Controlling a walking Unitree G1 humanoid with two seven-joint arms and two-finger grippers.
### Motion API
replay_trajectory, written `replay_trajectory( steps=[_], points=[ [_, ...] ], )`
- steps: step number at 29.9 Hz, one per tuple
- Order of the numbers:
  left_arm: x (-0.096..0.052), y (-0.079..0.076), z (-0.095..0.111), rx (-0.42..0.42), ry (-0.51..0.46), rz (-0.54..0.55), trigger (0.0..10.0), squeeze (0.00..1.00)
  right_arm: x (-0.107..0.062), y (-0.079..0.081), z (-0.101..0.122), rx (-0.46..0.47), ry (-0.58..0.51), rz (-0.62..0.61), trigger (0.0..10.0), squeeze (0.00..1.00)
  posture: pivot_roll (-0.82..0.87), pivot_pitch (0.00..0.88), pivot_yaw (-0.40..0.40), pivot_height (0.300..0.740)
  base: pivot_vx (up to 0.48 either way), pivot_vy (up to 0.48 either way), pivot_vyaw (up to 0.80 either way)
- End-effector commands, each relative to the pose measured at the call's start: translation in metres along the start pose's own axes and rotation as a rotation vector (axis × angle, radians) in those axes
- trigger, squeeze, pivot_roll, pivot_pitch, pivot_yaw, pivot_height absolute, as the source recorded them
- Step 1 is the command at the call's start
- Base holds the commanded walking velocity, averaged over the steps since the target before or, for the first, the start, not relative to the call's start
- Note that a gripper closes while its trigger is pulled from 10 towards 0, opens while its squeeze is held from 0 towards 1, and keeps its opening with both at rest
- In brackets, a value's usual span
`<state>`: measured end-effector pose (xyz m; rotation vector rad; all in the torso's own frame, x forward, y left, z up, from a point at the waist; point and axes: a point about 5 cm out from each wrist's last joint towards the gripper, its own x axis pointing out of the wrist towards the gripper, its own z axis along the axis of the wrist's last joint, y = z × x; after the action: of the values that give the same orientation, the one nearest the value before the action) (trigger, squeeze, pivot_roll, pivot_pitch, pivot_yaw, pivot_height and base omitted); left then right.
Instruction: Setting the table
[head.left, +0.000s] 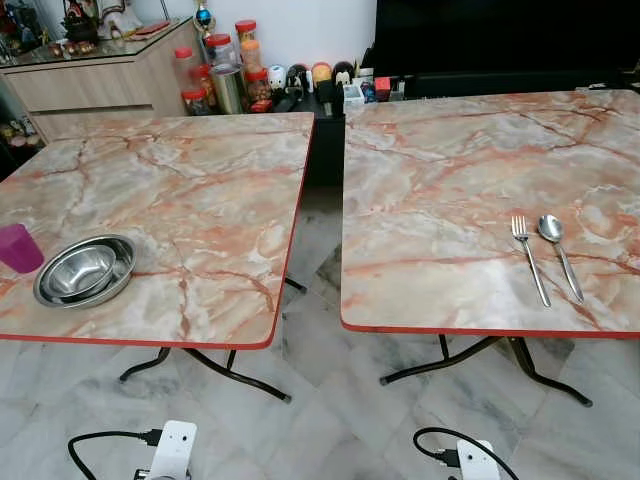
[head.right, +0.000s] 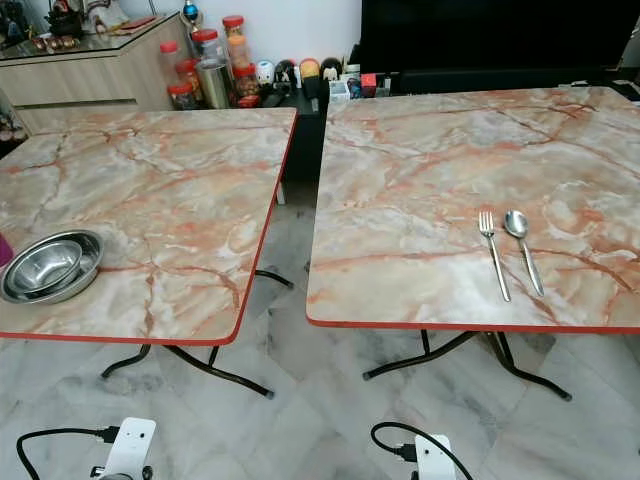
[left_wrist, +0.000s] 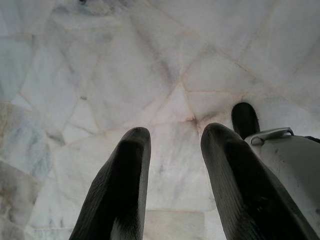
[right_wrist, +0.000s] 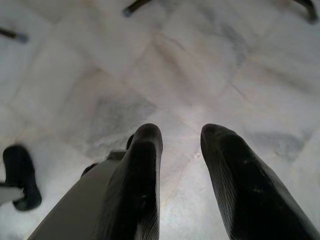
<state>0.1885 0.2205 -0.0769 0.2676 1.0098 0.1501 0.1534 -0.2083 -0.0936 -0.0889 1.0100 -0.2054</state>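
Observation:
Two marble-patterned tables stand side by side. On the left table (head.left: 200, 170), near its front left corner, sit stacked steel bowls (head.left: 85, 270) and a purple cup (head.left: 18, 247). A fork (head.left: 529, 257) and a spoon (head.left: 558, 250) lie side by side on the right table (head.left: 480, 160) near its front edge. Both arms hang low over the floor. My left gripper (left_wrist: 175, 137) is open with nothing between its fingers. My right gripper (right_wrist: 181, 135) is open too, and holds nothing.
A narrow gap (head.left: 325, 200) separates the two tables. Jars and small items (head.left: 230, 75) crowd a low black shelf at the back wall beside a wooden cabinet (head.left: 90, 85). Black metal table legs (head.left: 240, 375) stand on the white marble floor (head.left: 330, 420).

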Motion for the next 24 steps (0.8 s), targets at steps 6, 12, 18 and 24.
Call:
replay_trajectory(
  steps=[6,12,18,24],
  points=[
    [0.000,0.001,-0.004,0.008,0.009,0.001,10.0,0.00,-0.002,-0.001,0.001,0.114,-0.056,-0.104,10.0,0.00,-0.07,0.031,0.064,0.740,0.000,0.000,0.00],
    [0.000,0.001,-0.004,0.015,0.003,0.001,10.0,0.00,-0.005,-0.005,0.018,-0.095,-0.233,-0.201,10.0,0.00,-0.06,0.031,0.065,0.740,0.000,0.000,0.00],
    [0.000,0.001,-0.004,0.018,0.002,0.002,10.0,0.00,-0.012,-0.015,0.084,-0.065,-0.552,-0.350,10.0,0.00,-0.06,0.032,0.067,0.740,0.000,0.000,0.00],
    [-0.001,0.000,-0.005,0.031,-0.003,-0.001,10.0,0.00,-0.026,-0.029,0.098,-0.069,-0.719,-0.506,10.0,0.00,-0.07,0.030,0.064,0.740,0.000,0.000,0.00]
  ],
)
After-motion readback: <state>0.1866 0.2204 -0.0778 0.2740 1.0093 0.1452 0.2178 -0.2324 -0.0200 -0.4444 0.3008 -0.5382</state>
